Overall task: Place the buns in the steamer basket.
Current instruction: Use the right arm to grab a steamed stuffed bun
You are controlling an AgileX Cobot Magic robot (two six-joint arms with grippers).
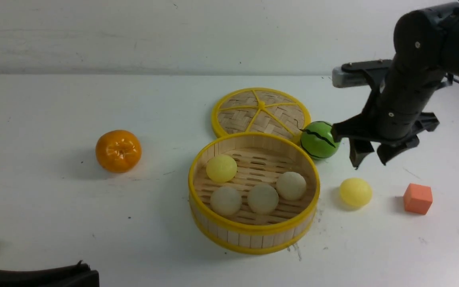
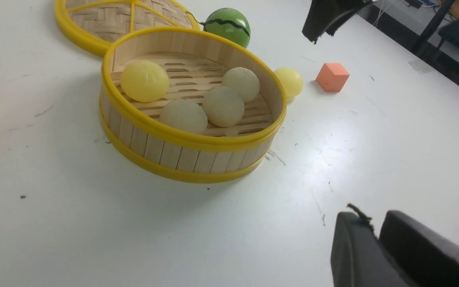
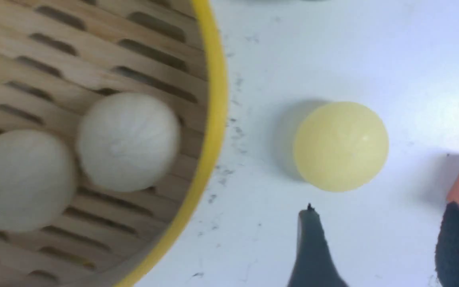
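**A:** How far along is the robot?

**B:** Nearly done. The steamer basket (image 1: 253, 238) holds four on its slatted floor: one pale yellow bun (image 1: 221, 168) and three cream buns (image 1: 262, 198).

**A:** And the fifth?

**B:** The last yellow bun (image 1: 356, 192) lies on the tabletop (image 1: 54, 199), just right of the basket, between it and the orange cube (image 1: 417, 198).

**A:** Is either pincer carrying anything?

**B:** No. The right pincer (image 1: 371, 158) hangs open and empty above the tabletop, just beyond that bun and beside the green ball (image 1: 318, 139). The left pincer (image 2: 376, 229) is raised at the near edge, its jaws drawn together on nothing.

**A:** So what is left?

**B:** Probably one pick and one drop. The right arm looks best placed for it.
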